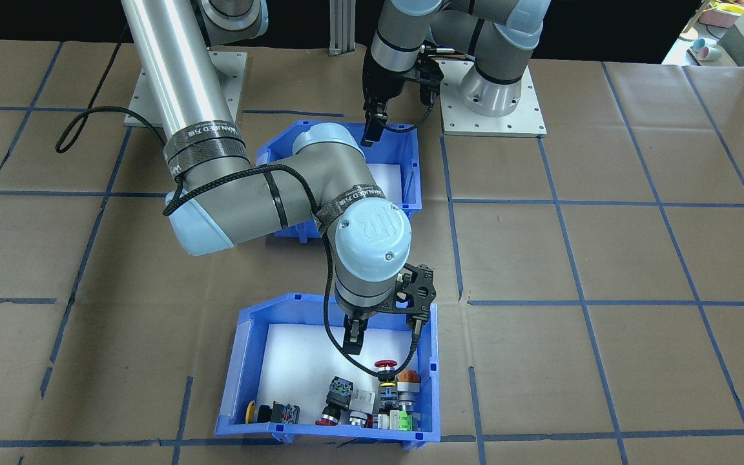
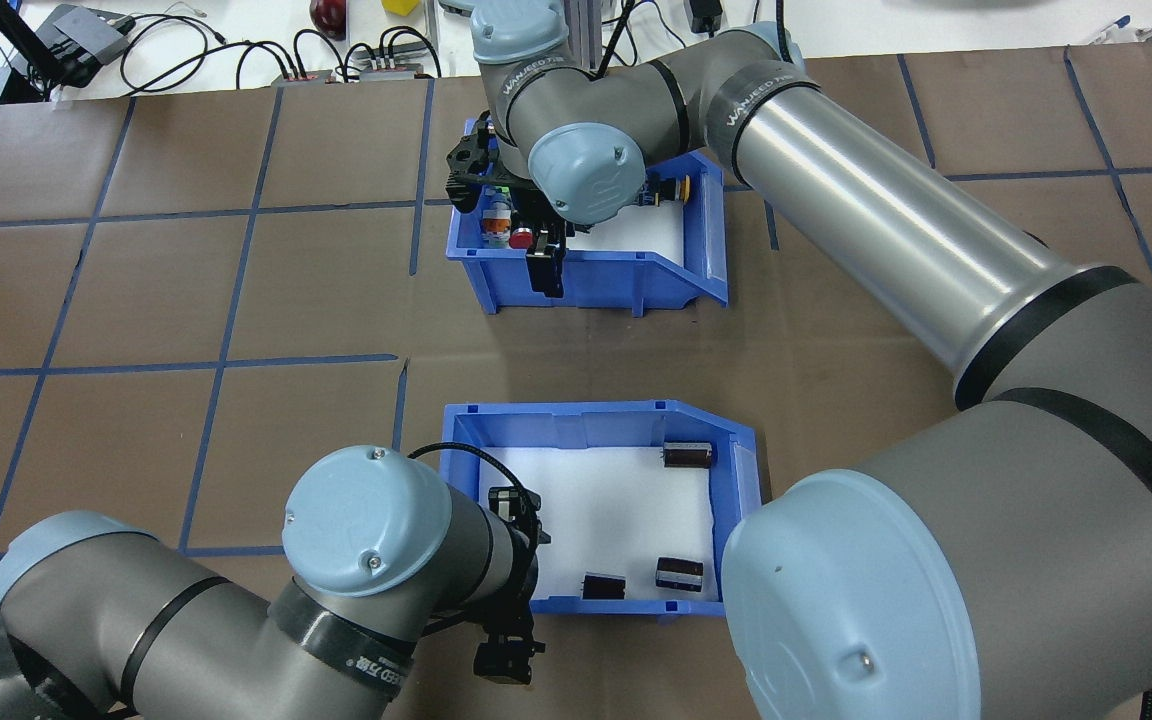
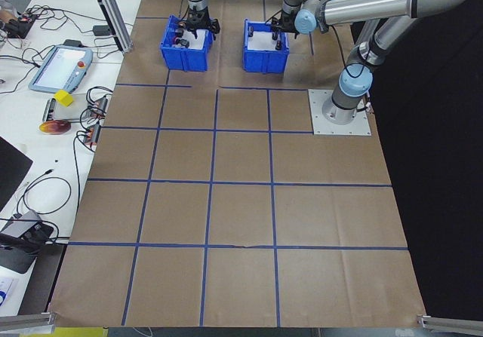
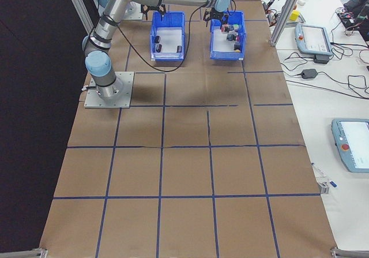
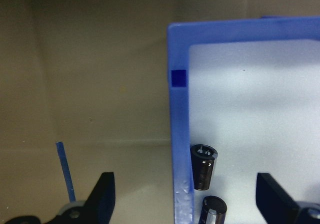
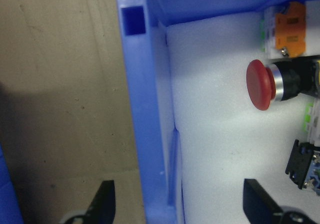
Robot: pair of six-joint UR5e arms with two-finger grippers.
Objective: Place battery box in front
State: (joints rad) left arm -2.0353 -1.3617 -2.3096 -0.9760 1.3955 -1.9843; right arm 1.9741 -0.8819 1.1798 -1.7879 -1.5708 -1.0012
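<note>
Here, in the overhead view, the left gripper [image 2: 511,640] hangs at the near left corner of the battery box [image 2: 596,415], which sits on the brown paper-covered table [image 2: 136,300] close to the robot. Its wrist camera shows the two fingers spread wide, one outside the blue side wall and one inside over the white liner, with nothing clamped between them. Inside the box lie three dark cylinders: one [image 2: 688,456] near the far sloped corner and two [image 2: 680,573] along the near wall. Farther across the table, well apart from it, stands the second blue bin [image 2: 626,275], which holds the coloured push-buttons, among them a red mushroom button [image 6: 265,85]. The right gripper [image 2: 546,265] is lowered over that bin's near wall, and its wrist camera shows its fingers likewise set wide astride the blue wall, gripping nothing.
</note>
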